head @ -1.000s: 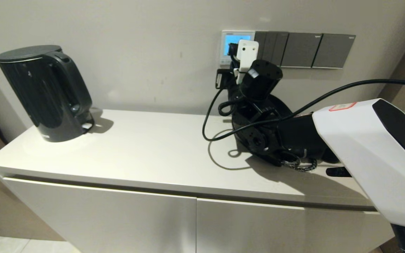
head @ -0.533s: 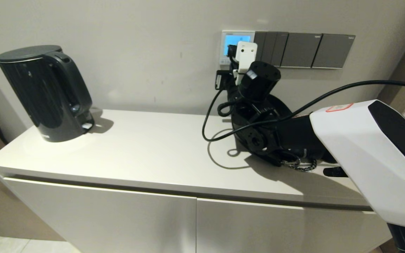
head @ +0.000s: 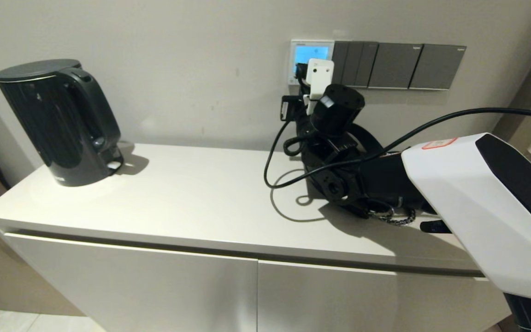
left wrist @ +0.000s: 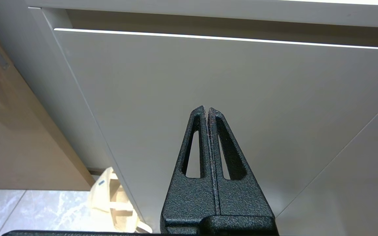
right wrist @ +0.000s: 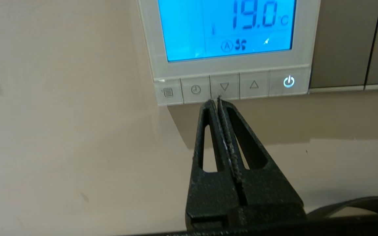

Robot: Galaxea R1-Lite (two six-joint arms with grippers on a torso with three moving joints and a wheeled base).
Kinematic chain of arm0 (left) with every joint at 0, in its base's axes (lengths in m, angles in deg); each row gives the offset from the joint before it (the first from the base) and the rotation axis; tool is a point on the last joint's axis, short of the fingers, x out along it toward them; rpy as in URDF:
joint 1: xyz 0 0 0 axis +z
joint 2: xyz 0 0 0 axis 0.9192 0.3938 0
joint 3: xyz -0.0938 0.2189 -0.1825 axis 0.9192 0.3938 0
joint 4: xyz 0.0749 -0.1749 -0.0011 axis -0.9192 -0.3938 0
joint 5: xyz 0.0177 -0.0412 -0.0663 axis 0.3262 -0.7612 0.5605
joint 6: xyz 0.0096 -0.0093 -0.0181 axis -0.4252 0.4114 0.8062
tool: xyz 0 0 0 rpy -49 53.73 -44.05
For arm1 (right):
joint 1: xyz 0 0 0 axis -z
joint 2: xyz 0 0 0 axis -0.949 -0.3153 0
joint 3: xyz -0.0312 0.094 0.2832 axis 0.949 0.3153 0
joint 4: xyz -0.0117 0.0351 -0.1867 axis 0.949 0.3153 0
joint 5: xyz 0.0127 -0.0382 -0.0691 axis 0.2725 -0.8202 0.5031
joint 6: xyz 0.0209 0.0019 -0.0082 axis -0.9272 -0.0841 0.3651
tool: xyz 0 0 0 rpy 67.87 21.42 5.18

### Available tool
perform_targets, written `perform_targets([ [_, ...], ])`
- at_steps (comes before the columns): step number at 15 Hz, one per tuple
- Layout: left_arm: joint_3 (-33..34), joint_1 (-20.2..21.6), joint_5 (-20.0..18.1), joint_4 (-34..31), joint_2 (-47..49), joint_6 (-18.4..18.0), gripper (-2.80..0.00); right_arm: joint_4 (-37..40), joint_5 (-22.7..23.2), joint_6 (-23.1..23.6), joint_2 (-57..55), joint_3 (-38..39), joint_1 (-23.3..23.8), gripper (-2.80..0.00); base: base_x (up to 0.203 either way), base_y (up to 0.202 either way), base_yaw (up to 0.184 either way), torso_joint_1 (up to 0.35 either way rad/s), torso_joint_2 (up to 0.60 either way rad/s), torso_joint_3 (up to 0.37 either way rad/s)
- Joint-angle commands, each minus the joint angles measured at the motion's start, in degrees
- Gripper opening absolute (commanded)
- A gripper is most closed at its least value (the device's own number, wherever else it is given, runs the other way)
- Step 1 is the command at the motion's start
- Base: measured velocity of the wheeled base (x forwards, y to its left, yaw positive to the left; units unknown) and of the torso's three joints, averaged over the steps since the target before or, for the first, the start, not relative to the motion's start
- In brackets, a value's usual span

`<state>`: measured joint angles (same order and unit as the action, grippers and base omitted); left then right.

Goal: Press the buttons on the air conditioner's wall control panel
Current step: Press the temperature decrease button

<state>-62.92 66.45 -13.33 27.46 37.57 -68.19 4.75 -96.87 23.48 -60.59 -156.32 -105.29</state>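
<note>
The white control panel point(head: 310, 46) hangs on the wall with its screen point(right wrist: 225, 29) glowing blue and reading 19.0 °C. Its button row point(right wrist: 231, 88) runs along its bottom edge: menu, clock, down arrow point(right wrist: 224, 86), up arrow point(right wrist: 254, 85) and a lit power key point(right wrist: 288, 82). My right gripper point(right wrist: 216, 100) is shut and empty, its tips at the lower edge of the row between the clock and down-arrow keys. In the head view the right wrist point(head: 334, 108) hides the buttons. My left gripper point(left wrist: 206, 109) is shut and empty, parked low before a cabinet door.
Dark grey switch plates point(head: 397, 66) sit right of the panel. A black kettle point(head: 58, 120) stands at the far left of the white cabinet top point(head: 191, 193). A black cable point(head: 279, 152) loops by my right arm. A cream bag point(left wrist: 113, 196) lies on the floor.
My right arm has shifted slightly left and down, bringing its wrist closer under the panel. The left arm has not moved.
</note>
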Motion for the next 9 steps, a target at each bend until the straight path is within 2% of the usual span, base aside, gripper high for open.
perform_targets([
  [1,0.0,0.0,0.0,-0.1,0.0,0.0,-2.80,-0.7,-0.2,0.1,1.6,0.6,-0.3,-2.80,0.000,0.000,0.000,0.000,0.00,0.000],
  [9,0.0,0.0,-0.1,0.0,0.0,0.0,-2.80,-1.9,-0.6,0.0,7.9,5.4,-2.2,-2.80,0.000,0.000,0.000,0.000,0.00,0.000],
])
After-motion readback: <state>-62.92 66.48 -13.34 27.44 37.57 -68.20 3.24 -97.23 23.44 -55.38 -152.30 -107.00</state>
